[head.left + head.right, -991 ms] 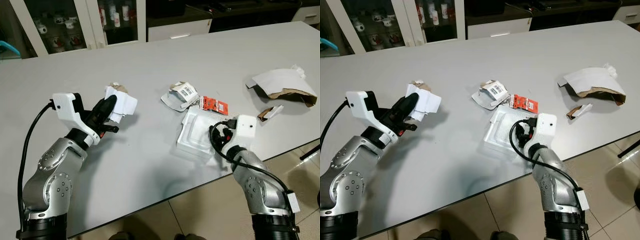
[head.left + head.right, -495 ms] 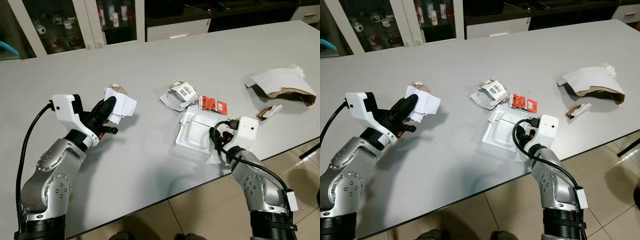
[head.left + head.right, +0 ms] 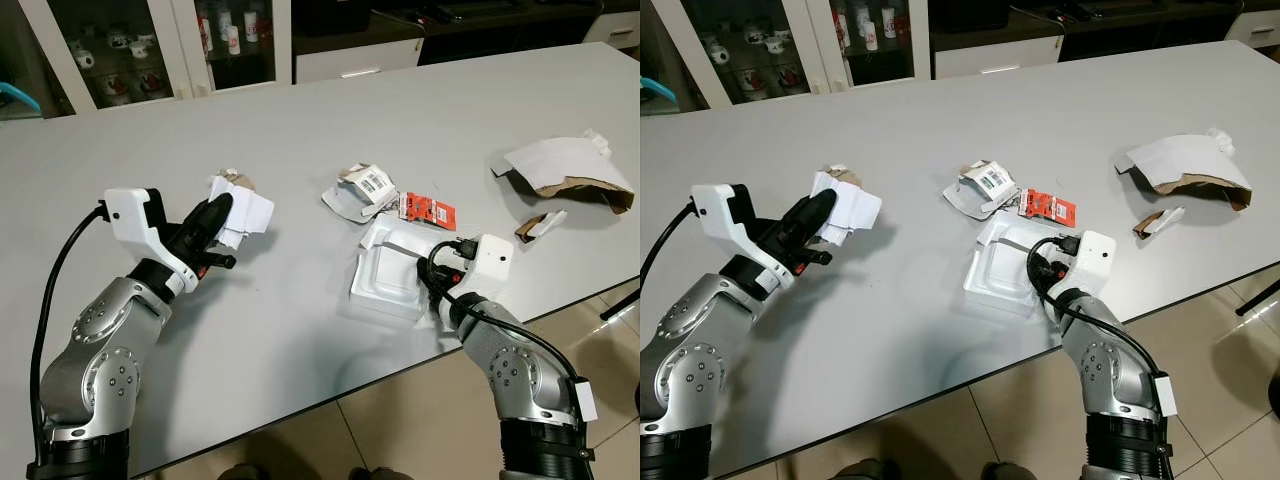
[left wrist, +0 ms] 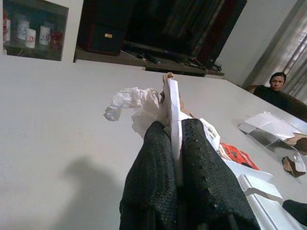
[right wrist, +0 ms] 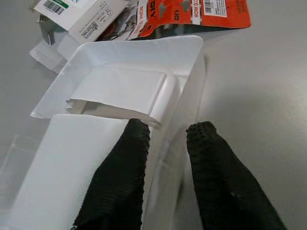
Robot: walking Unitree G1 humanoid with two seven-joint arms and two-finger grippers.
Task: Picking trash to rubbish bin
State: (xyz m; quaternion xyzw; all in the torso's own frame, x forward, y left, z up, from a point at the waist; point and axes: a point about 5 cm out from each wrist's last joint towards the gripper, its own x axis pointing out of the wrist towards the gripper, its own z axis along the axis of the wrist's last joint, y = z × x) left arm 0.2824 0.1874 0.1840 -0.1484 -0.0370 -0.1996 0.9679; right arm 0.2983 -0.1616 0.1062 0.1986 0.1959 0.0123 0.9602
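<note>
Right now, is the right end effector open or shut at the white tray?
Open. The right end effector has its two black fingers apart, straddling the raised edge of the white plastic tray, not yet pinching it.

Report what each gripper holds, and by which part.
Left gripper is shut on the white card, pinching its lower edge. Right gripper is open, straddling the white tray's edge, not clamped.

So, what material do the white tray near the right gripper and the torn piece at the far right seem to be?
White tray: probably thin moulded plastic, smooth, with formed ridges. Torn piece: likely paper or card, white outside, brown inside, ragged edges.
</note>
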